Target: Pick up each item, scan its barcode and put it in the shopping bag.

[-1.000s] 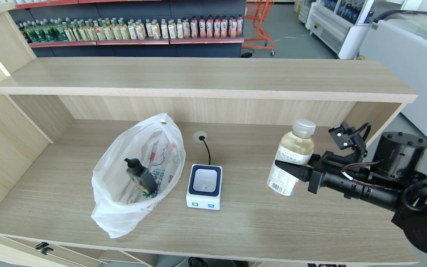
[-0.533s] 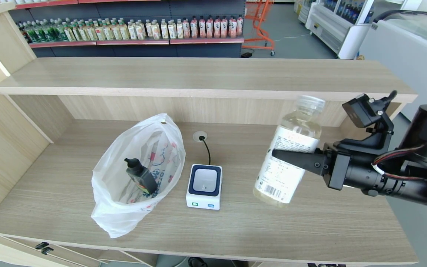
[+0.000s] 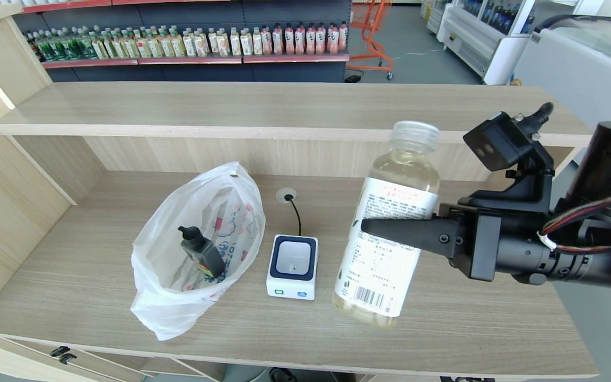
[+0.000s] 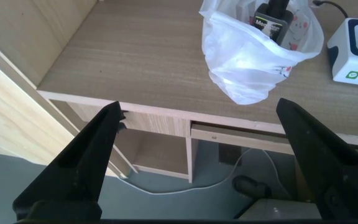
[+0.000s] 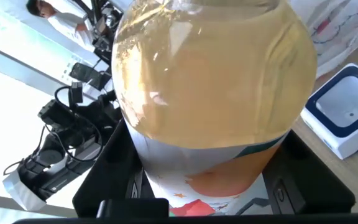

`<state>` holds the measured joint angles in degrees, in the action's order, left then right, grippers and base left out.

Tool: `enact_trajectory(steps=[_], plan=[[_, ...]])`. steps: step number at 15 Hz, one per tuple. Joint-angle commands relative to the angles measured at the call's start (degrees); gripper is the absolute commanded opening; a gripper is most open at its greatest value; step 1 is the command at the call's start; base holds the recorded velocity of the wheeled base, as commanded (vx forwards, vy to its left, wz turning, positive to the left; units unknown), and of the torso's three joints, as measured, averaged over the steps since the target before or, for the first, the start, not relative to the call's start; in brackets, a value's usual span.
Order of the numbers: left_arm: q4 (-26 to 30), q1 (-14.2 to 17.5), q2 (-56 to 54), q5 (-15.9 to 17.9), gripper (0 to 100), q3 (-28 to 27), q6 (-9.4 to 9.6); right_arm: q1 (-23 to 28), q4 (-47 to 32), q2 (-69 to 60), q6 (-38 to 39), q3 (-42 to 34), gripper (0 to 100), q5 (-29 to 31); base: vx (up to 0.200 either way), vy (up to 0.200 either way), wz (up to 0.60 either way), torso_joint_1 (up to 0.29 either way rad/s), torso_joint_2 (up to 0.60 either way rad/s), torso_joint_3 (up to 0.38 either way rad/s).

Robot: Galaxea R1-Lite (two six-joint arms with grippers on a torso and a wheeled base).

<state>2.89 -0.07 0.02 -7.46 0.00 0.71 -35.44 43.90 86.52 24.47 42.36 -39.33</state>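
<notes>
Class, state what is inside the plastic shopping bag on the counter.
Inside the shopping bag sits a tilted dark bottle, the bag's own print behind it. The bag's folds hide anything lower down.

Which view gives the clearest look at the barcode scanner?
The head view: the scanner sits whole on the counter, window up, between the shopping bag and the bottle. The left wrist view catches one cut-off end of it at the picture's edge; the right wrist view shows a slanted part beyond the bottle's shoulder.
</notes>
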Motion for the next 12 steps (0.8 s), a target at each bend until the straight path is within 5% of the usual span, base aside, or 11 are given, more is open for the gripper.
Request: enact_trajectory(steps=[1, 12], plan=[[0.01, -0.01, 0.06, -0.01, 100, 0.0, 0.0, -0.42, -1.36, -0.82, -0.21, 0.26, 0, -0.05, 0.0, 0.0, 0.0, 0.0, 0.0, 0.0], [0.01, -0.01, 0.06, -0.01, 100, 0.0, 0.0, -0.42, -4.35, -2.93, -3.28, 0.35, 0, 0.04, 0.0, 0.0, 0.0, 0.0, 0.0, 0.0]])
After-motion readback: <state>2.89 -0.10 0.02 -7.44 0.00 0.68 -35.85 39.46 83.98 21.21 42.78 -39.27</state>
